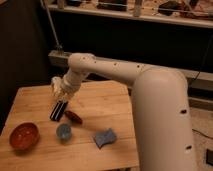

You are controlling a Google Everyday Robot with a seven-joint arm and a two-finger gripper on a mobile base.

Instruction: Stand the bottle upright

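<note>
Camera view showed, nearest, a blue rag (105,137), red bowl (24,136) and blue cup (63,131) on the bench (102,102). Beyond them lay a dark red oblong (73,116). Beside it the gripper (58,111) pointed down, fingers pressed together. I could not tell where the bottle was.

The arm (150,100) is built of thick, rounded cream-white shells; small dark holes are seen along its links. The pale-fingered gripper (58,111) is placed over the left part of the table (105,102).

One each: bowl (24,136), cup (63,131), sponge (105,137), red oblong (73,116), tool (56,116) above the table (100,105)
</note>
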